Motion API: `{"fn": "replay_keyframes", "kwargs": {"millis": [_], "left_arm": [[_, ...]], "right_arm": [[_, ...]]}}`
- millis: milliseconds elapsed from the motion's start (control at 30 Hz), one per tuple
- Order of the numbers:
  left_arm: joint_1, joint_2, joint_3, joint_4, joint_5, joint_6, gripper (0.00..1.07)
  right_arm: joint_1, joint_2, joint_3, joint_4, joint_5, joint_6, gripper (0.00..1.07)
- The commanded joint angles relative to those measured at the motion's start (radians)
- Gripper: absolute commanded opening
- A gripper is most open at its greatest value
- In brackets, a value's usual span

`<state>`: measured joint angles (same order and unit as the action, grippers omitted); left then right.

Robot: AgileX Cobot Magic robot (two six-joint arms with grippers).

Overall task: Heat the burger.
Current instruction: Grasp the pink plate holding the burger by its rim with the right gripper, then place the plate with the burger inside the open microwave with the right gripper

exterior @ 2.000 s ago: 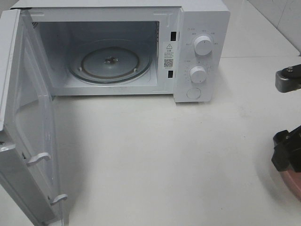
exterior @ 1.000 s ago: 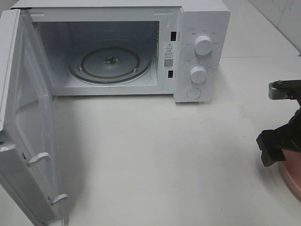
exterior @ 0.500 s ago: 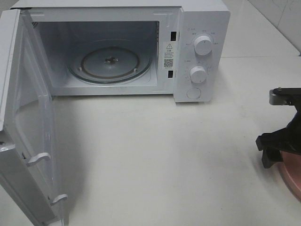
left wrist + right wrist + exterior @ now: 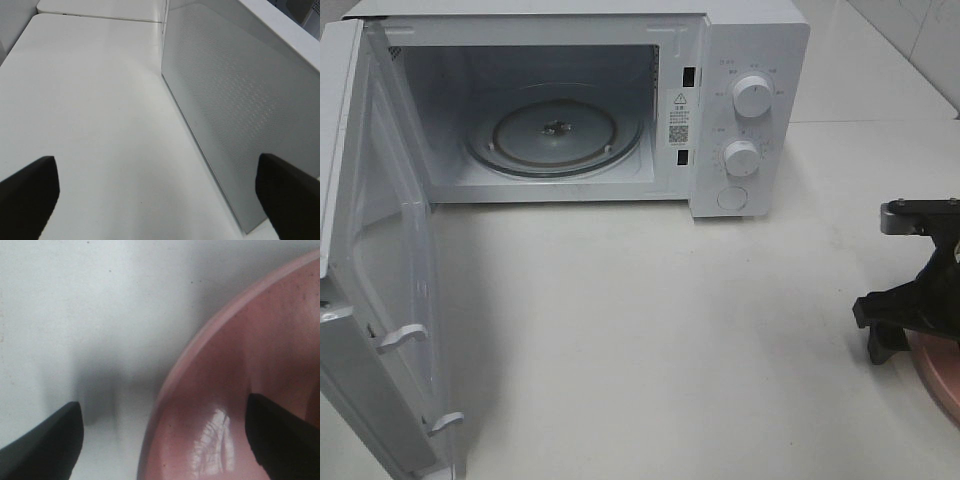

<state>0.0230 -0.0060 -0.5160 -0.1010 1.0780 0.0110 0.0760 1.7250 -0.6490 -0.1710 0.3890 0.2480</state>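
Right gripper [image 4: 162,407], near right: jaws wide apart, astride the rim of the pink plate [image 4: 250,330], gripping nothing. Left gripper [image 4: 155,172]: jaws wide, empty, beside the open microwave door [image 4: 235,115]. Burger: position cannot be told.

The microwave [image 4: 750,60] stands far on the table [image 4: 650,330], its door [image 4: 380,300] swung out to the near left, the turntable [image 4: 555,135] inside it. The plate [image 4: 945,375] lies near right, my right gripper [image 4: 165,440] straddling its left rim; my left gripper [image 4: 155,200] is left of the door
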Motion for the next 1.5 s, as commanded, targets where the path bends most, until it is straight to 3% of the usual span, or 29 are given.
{"fn": "replay_keyframes", "kwargs": {"millis": [33, 267, 433, 500, 600, 667, 700, 733, 800, 833, 1333, 1500], "left_arm": [[0.005, -0.019, 0.000, -0.005, -0.010, 0.001, 1.02], [0.005, -0.019, 0.000, -0.005, -0.010, 0.001, 1.02], [0.005, -0.019, 0.000, -0.005, -0.010, 0.001, 1.02], [0.005, -0.019, 0.000, -0.005, -0.010, 0.001, 1.02], [0.005, -0.019, 0.000, -0.005, -0.010, 0.001, 1.02], [0.005, -0.019, 0.000, -0.005, -0.010, 0.001, 1.02], [0.005, -0.019, 0.000, -0.005, -0.010, 0.001, 1.02], [0.005, -0.019, 0.000, -0.005, -0.010, 0.001, 1.02], [0.005, -0.019, 0.000, -0.005, -0.010, 0.001, 1.02], [0.005, -0.019, 0.000, -0.005, -0.010, 0.001, 1.02], [0.005, -0.019, 0.000, -0.005, -0.010, 0.001, 1.02], [0.005, -0.019, 0.000, -0.005, -0.010, 0.001, 1.02]], "right_arm": [[-0.006, 0.042, -0.003, -0.005, -0.006, 0.001, 0.83], [-0.006, 0.067, -0.015, -0.005, -0.001, -0.001, 0.81], [-0.006, 0.067, -0.015, -0.005, 0.007, -0.001, 0.71], [-0.006, 0.067, -0.015, -0.005, 0.027, 0.013, 0.54], [-0.006, 0.067, -0.015, -0.005, 0.029, 0.013, 0.48], [-0.006, 0.067, -0.015, -0.005, 0.043, 0.013, 0.28], [-0.006, 0.067, -0.015, -0.005, 0.043, 0.013, 0.28], [-0.006, 0.067, -0.015, -0.001, 0.057, 0.014, 0.16], [-0.006, 0.067, -0.015, 0.002, 0.069, 0.014, 0.11], [-0.005, 0.067, -0.015, 0.002, 0.083, 0.015, 0.01], [0.038, 0.048, -0.015, -0.014, 0.150, 0.030, 0.00], [0.090, 0.028, -0.015, -0.133, 0.179, 0.152, 0.00]]}}
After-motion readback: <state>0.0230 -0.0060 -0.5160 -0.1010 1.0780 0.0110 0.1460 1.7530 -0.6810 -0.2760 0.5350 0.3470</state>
